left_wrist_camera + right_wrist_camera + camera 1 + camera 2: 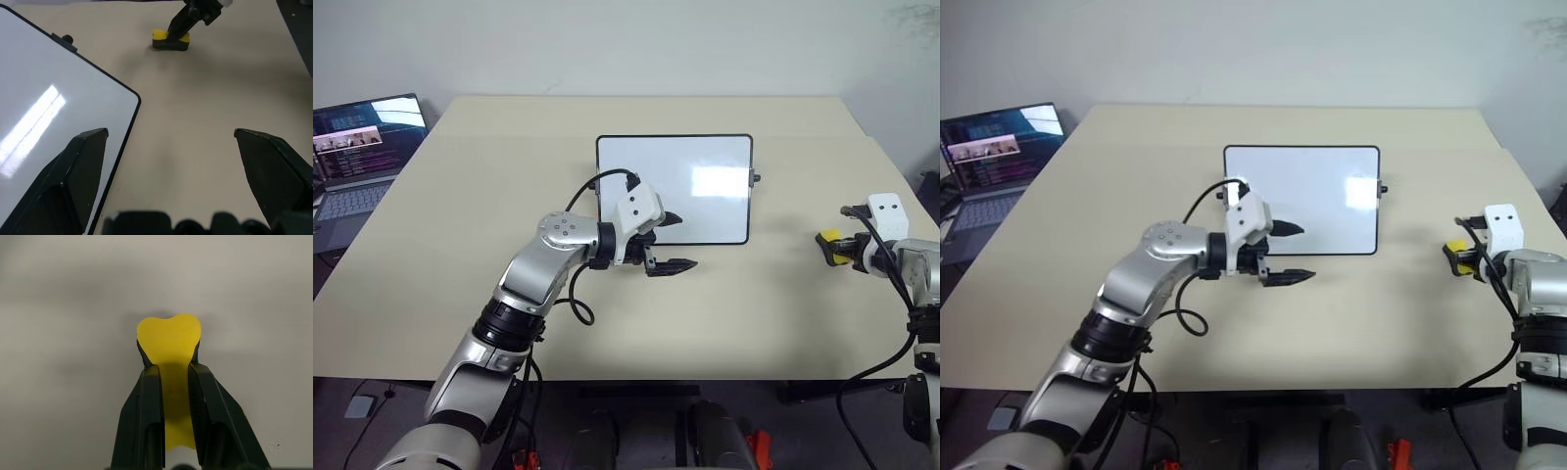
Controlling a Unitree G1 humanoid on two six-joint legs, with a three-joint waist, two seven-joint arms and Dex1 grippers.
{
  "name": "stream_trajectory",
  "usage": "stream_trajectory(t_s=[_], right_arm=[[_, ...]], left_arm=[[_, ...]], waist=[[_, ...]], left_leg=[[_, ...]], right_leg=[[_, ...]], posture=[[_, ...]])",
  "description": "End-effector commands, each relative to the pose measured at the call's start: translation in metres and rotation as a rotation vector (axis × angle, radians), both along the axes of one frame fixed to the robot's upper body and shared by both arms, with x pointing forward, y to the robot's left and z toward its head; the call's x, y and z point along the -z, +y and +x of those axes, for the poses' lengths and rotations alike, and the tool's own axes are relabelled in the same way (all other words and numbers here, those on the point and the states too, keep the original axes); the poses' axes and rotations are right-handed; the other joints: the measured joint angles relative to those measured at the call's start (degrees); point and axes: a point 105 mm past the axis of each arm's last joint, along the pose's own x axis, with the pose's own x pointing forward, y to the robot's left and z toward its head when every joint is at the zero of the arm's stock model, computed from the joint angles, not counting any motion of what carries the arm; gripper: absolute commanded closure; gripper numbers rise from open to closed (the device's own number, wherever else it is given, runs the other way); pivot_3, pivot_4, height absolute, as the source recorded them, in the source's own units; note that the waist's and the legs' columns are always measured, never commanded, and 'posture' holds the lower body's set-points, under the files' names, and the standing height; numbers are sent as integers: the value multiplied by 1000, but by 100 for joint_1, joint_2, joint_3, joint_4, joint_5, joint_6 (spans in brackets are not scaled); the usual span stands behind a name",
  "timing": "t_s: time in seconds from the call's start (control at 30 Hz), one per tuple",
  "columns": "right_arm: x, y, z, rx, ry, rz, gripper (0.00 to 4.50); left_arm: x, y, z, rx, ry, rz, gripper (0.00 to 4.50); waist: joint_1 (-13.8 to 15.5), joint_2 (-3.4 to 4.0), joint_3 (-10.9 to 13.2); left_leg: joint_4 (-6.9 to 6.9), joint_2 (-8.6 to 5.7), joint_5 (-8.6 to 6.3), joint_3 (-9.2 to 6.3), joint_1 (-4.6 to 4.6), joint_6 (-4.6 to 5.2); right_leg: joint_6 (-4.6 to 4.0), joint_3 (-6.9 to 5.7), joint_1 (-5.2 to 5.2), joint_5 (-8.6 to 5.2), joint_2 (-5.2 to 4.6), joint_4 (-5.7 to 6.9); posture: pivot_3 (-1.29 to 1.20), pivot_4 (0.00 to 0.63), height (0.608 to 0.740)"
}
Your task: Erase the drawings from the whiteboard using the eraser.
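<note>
In wrist view: eraser [168, 340] squeezed (R gripper [169, 369]).

Left gripper [171, 147] spread wide over whiteboard [49, 98] corner; right gripper [177, 35] pinching eraser [170, 41].

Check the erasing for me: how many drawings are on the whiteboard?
0. The whiteboard looks blank apart from a glare patch; the left gripper covers its near-left corner, so a mark may hide there.

Glossy whiteboard [674, 189] (glare-streaked), matt beige table [460, 245], soft squashed eraser [168, 340].
</note>
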Motion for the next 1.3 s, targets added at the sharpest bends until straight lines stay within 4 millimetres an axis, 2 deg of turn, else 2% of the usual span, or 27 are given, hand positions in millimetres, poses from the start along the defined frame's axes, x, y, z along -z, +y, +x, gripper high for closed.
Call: stream_trajectory(t_s=[0.03, 0.23, 0.4, 0.5, 0.67, 0.77, 0.83, 0.9, 1.0, 1.03, 1.13, 1.3], right_arm=[[-10, -3, 3, 14, -15, 4, 3802], [-24, 7, 11, 2, -64, 59, 1823], [-23, 5, 10, 9, -58, 44, 44], [-36, 10, 9, -27, -91, 36, 44], [-77, 38, 18, -151, -295, 26, 44], [-74, 43, 35, -73, -430, -19, 44], [-66, 47, 38, -68, -463, -46, 44], [-56, 53, 41, -56, -518, -19, 44], [-35, 66, 42, -94, -562, -56, 44], [-22, 71, 41, -120, -548, -26, 44], [-7, 79, 39, -100, -573, 130, 44], [-4, 88, 39, -96, -630, 170, 44]], left_arm=[[-18, -1, -3, 11, -66, -28, 0], [-18, 5, -1, -13, -61, -37, 0], [-21, 8, 2, -33, -70, -41, 0], [-23, 17, 6, -71, -82, -43, 0], [-50, 51, 22, -229, -143, -169, 0], [-91, 109, 51, -569, -289, -361, 0], [-98, 139, 62, -737, -333, -412, 0], [-94, 175, 68, -915, -375, -424, 0], [-82, 204, 68, -1078, -408, -463, 0], [-71, 213, 68, -1128, -386, -474, 0], [-39, 220, 64, -1188, -364, -437, 0], [-5, 223, 62, -1269, -290, -476, 0]], waist=[[0, 0, 0], [-9, 0, 0], [5, 0, 0], [8, 0, 0], [-39, 7, 4], [-58, 4, 3], [-42, 5, 3], [-7, 5, 3], [-1, 5, 2], [2, 5, 2], [5, 5, 3], [17, 5, 2]], left_leg=[[0, -1, 0, 0, 0, 0], [1, -1, 0, -1, 0, 0], [1, -1, 0, -2, -1, 0], [1, -2, 0, -3, -3, 0], [0, 1, 0, -2, -1, 0], [1, 4, 0, -2, 6, 0], [2, 7, 1, -3, 9, -2], [2, 3, 2, -4, 9, -3], [0, 0, 1, -4, 6, -5], [-2, -1, 0, -4, 8, -6], [-5, -1, -2, -6, 7, -10], [-1, -2, -1, -12, 4, -13]], right_leg=[[1, 0, 1, 0, 0, -1], [1, 0, 2, 1, 0, -1], [1, -2, 2, 1, 0, -1], [0, -1, 2, 2, 0, -2], [6, -1, -1, -3, 1, 0], [8, -1, 2, -3, 2, 2], [9, -2, 3, -3, 4, 4], [2, -2, 5, 2, 3, 3], [-11, -2, 5, 12, 0, 0], [-11, -2, 4, 13, -1, 0], [-12, -5, 3, 13, -1, -1], [-14, -8, 3, 15, 0, 3]], posture=[[0, 150, 740], [0, 150, 740], [0, 150, 740], [0, 150, 740], [0, 150, 740], [0, 150, 740], [0, 150, 740], [0, 150, 740], [0, 150, 740], [0, 150, 740], [0, 150, 740], [0, 150, 740]])
